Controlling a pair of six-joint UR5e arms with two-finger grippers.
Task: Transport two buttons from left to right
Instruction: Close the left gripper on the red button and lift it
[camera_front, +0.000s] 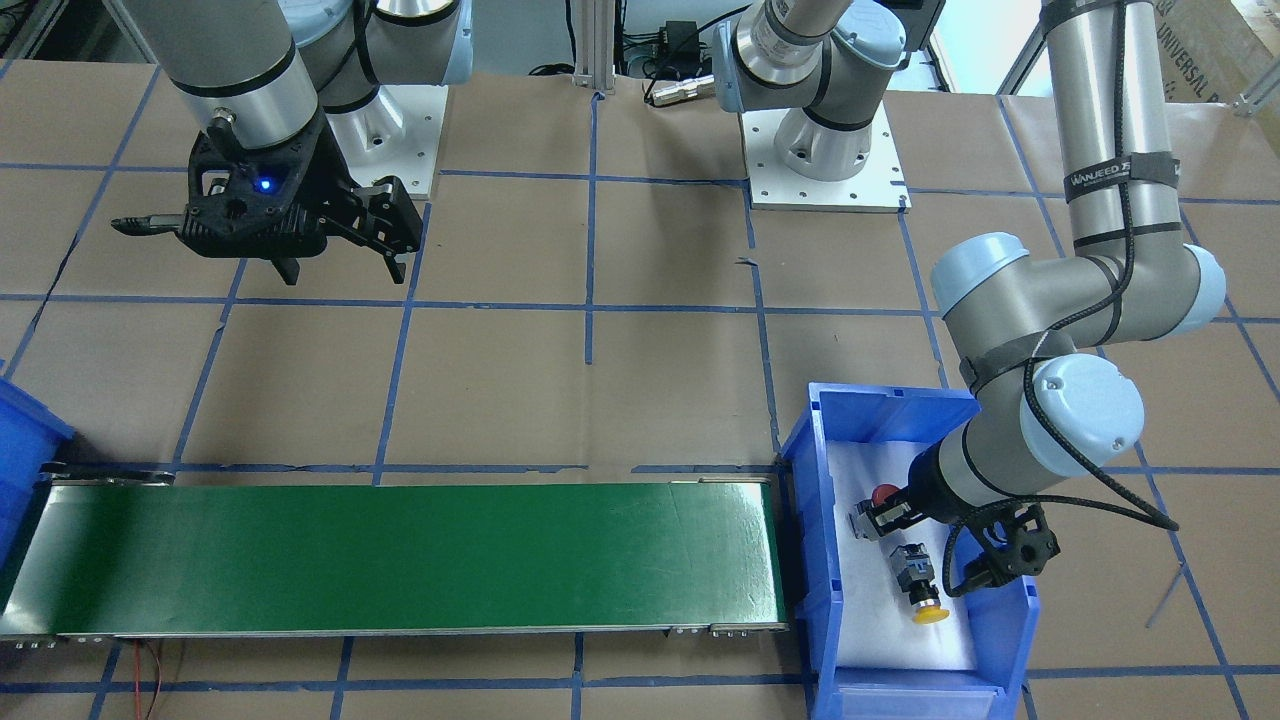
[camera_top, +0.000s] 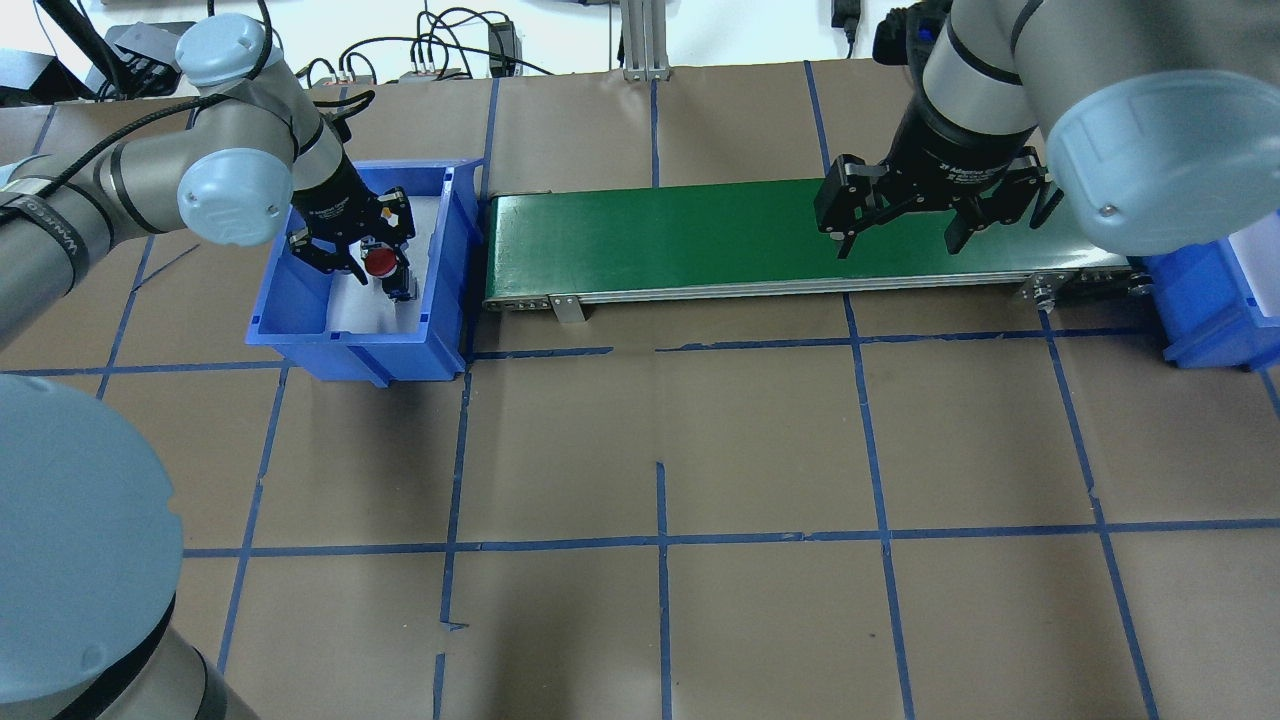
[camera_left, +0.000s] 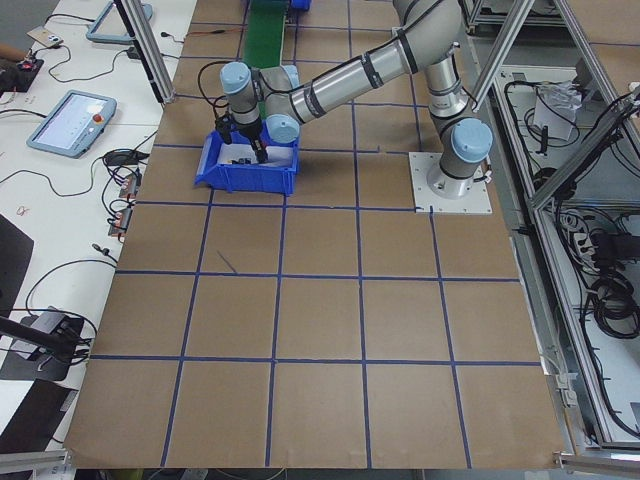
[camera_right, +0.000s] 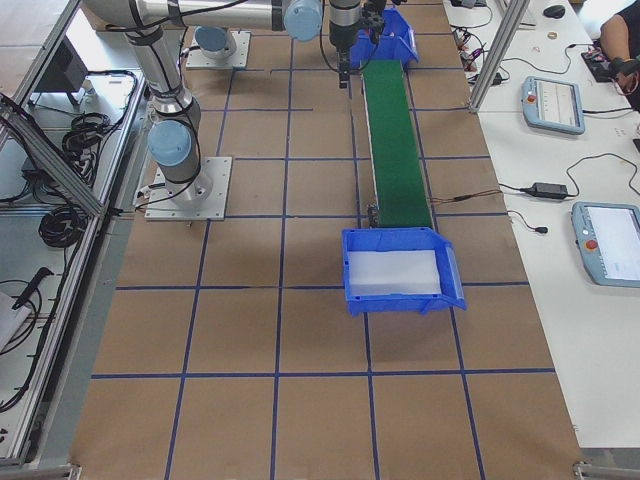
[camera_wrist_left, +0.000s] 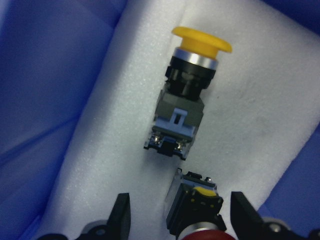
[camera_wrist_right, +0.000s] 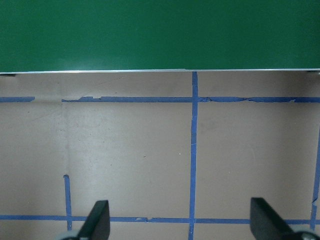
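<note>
Crowding is the nearest worry. The left gripper (camera_wrist_left: 182, 220) hangs open inside the left bin (camera_top: 350, 350), its fingers (camera_wrist_left: 121, 215) on either side of the red button (camera_wrist_left: 195, 202), not yet touching it. The button's blocky body looks turned off-square to the jaws, so closing on a corner could twist it or squeeze it out. How it stands I cannot tell.

Just beyond, the yellow button (camera_wrist_left: 182, 107) lies on its side on the white foam (camera_wrist_left: 260, 100), cap toward the bin's far edge. Its base sits close to the red one, so a sloppy descent could knock it or trap both.

Farther on, the bin's belt-side wall could catch a low carry. Once on the green belt (camera_top: 700, 235), a round-capped part may roll off an edge.

Farthest, the right gripper (camera_top: 897, 242) hovers open and empty beside the belt's middle, away from both bins (camera_top: 1205, 320). A late catch could let a button fall.
</note>
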